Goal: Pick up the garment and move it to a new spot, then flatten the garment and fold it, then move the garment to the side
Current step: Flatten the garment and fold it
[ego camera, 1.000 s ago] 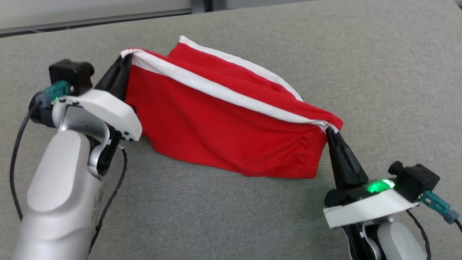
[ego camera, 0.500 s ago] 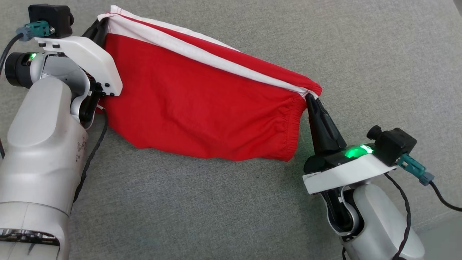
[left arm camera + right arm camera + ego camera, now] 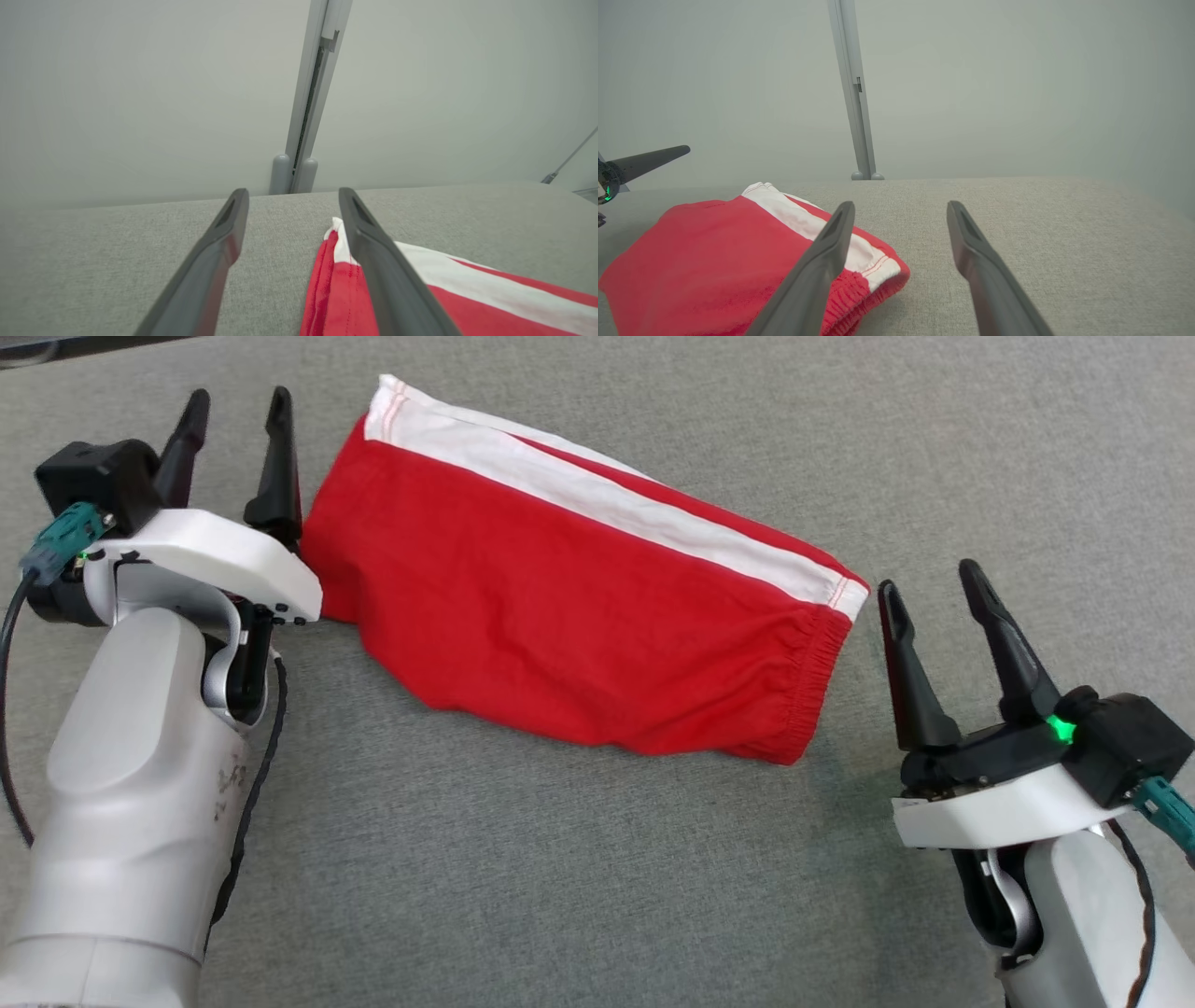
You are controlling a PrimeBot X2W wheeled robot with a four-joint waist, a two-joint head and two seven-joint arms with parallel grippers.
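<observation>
The red garment lies on the table, long axis running far-left to near-right, its waistband toward the right. The left gripper and right gripper stand wide, empty.

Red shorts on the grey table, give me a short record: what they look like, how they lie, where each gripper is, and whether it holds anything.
item: red shorts with a white side stripe and a gathered waistband
position: lying on the grey table, slanting from far left to near right
left gripper: open, beside the hem end, nothing between its fingers
right gripper: open, just off the waistband end, apart from the cloth
held: nothing
</observation>
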